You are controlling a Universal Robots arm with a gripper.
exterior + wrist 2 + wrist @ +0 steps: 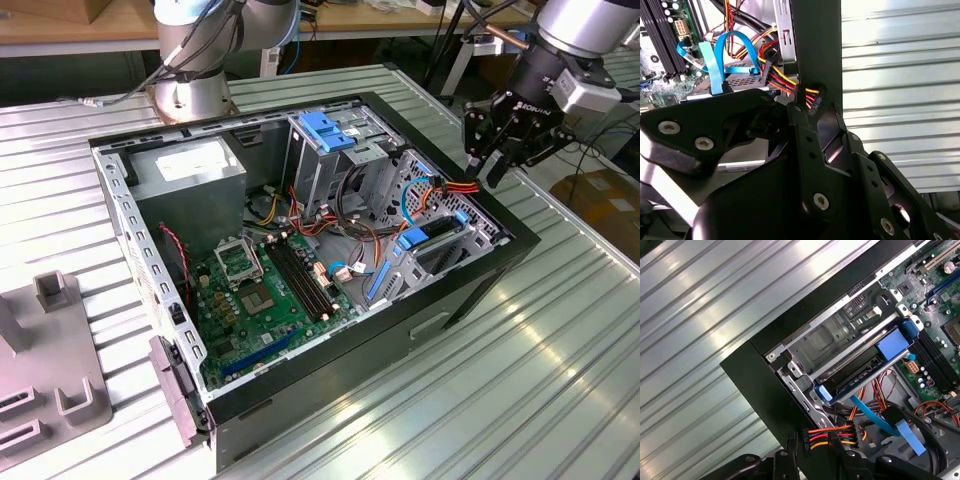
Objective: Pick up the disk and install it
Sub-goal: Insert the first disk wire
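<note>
In the first wrist view the disk (856, 374) lies as a dark flat body with blue rail ends inside the metal drive cage (825, 340), under a blue latch (892, 343). A blue ribbon cable (872, 415) runs away from it. My gripper (490, 178) hangs over the case's wall at the exterior view's right, just beyond the cage (445, 245). Its fingers are part open around a black power connector (807, 441) with red, orange and yellow wires, seen in both wrist views (812, 97). The connector lies apart from the disk, at the case's black rim.
The open computer case (470, 300) lies on a slatted metal table (560, 380). Inside are the motherboard (265, 290), a grey power supply box (190, 170), a second blue-latched cage (325, 130) and loose cables. A grey fixture (50, 370) stands at the exterior view's left.
</note>
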